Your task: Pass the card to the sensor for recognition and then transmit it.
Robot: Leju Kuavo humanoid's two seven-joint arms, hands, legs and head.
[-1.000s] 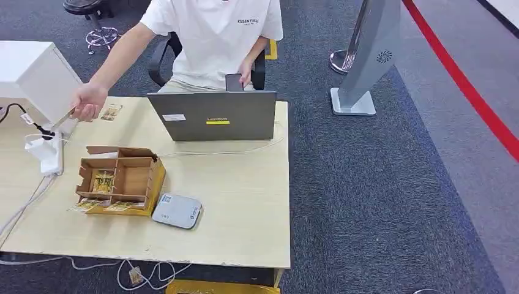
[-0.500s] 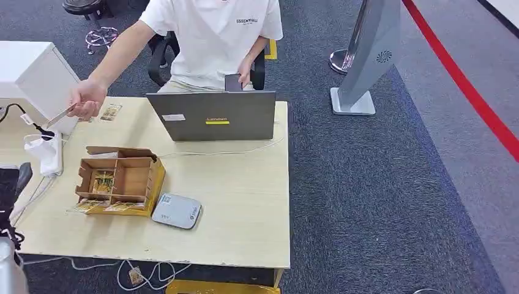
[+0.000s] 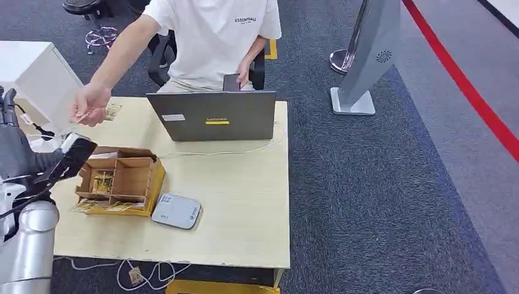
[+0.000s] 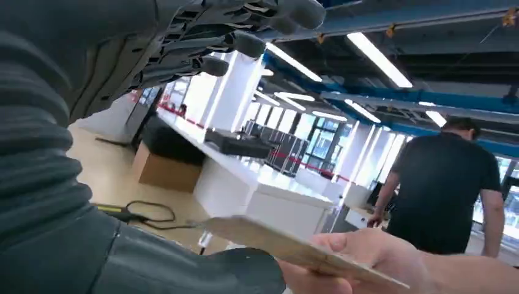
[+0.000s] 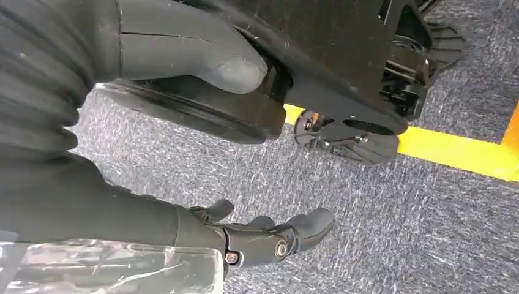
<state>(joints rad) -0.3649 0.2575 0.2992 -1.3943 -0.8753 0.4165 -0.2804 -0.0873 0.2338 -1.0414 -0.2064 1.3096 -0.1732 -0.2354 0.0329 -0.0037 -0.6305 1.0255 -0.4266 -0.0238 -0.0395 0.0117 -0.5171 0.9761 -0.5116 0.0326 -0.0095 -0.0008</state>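
A person seated behind the table holds out a tan card [image 3: 81,114] over the table's back left corner; in the left wrist view the card [image 4: 287,248] is pinched in the person's fingers [image 4: 373,257]. My left hand [image 3: 27,153] is raised at the table's left edge, just short of the card, fingers spread and holding nothing. Its thumb [image 4: 183,266] lies under the card's near end and its fingers [image 4: 245,43] arch above. The grey-white sensor pad [image 3: 177,211] lies on the table by a cardboard box [image 3: 120,177] of cards. My right hand [image 5: 269,236] hangs over the carpet, holding nothing.
A grey laptop [image 3: 212,116] stands at the table's back edge with a white cable running along it. A white cabinet [image 3: 37,73] and a white plug block [image 3: 49,156] sit at the left. Cables hang off the table's front edge [image 3: 147,269]. Grey carpet lies to the right.
My left arm has risen into view from the lower left up to the person's outstretched hand. The person's hand has shifted the card slightly. The box and sensor have not moved.
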